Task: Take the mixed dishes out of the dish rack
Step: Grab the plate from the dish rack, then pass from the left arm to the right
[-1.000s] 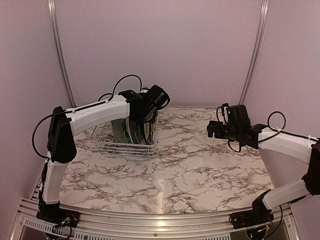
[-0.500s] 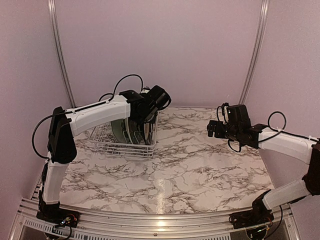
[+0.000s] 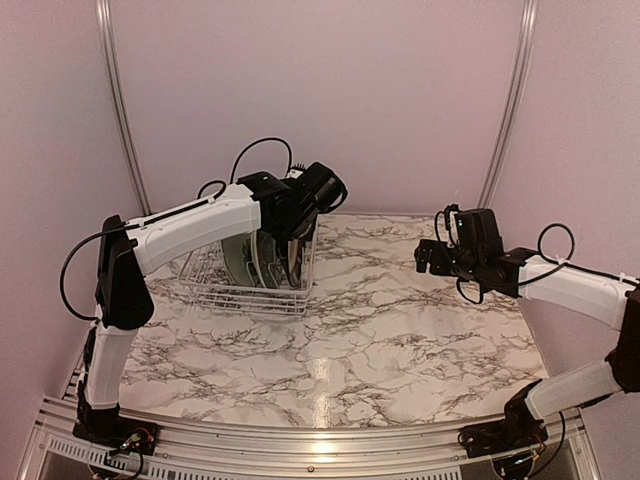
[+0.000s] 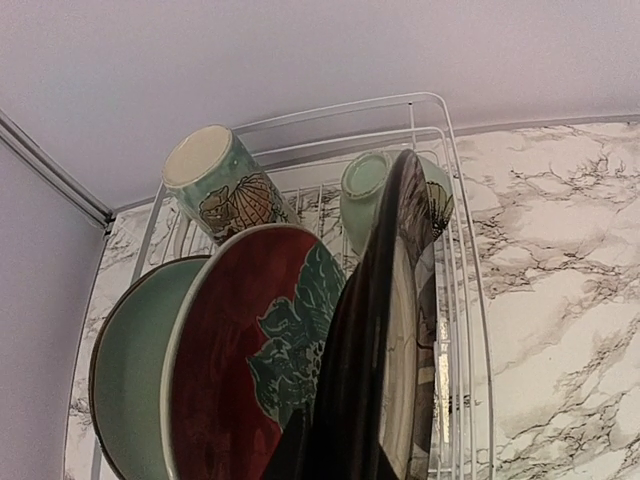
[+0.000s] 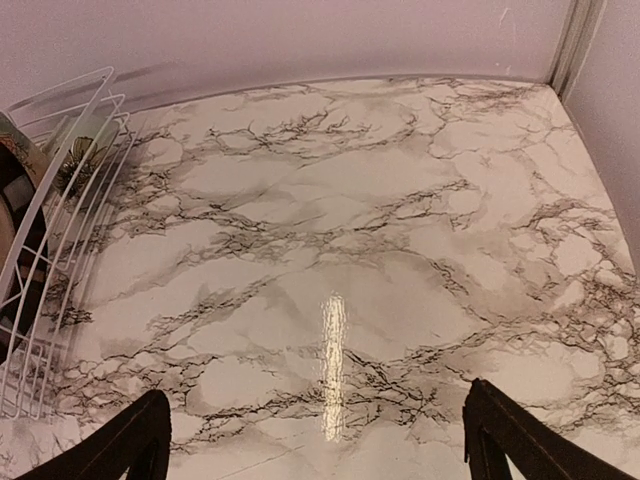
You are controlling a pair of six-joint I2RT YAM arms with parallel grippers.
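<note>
**Desk:** Report the left tool.

**Operator:** I read the left gripper (image 3: 292,238) down among the upright dishes at the right end of the dish rack (image 3: 240,292). Its jaws are narrow and clamped on the top rim of the cream plate with dark striped rim (image 4: 400,300). In my left wrist view that plate runs edge-on to the bottom of the frame, where the fingers blend into the dark rim. I cannot tell whether its lower edge sits in the tines.

**Desk:** Neighbouring dishes?

**Operator:** Just left of the gripped plate stands a plate with a dark red face and green floral mark (image 4: 250,370). Next to that is a pale green dish (image 4: 125,385). Both stand on edge. Behind them a floral mug (image 4: 215,185) lies tilted with its base toward the camera, beside a small pale green bowl (image 4: 365,195).

**Desk:** Right tool?

**Operator:** The right gripper (image 3: 427,258) hovers above the far right of the table, well apart from the rack. Its jaws are at full spread, and between its fingers (image 5: 135,440) I see only tabletop.

**Desk:** Surface and room?

**Operator:** The tabletop (image 3: 400,340) is glossy white marble pattern with grey-black veins, and it carries a vertical light streak (image 3: 322,385). The rack sits at the far left, near the back wall. The walls (image 3: 320,90) are plain pale lilac. Aluminium posts (image 3: 118,110) rise at both back corners, and an aluminium rail (image 3: 300,440) runs along the near edge by the arm bases.
</note>
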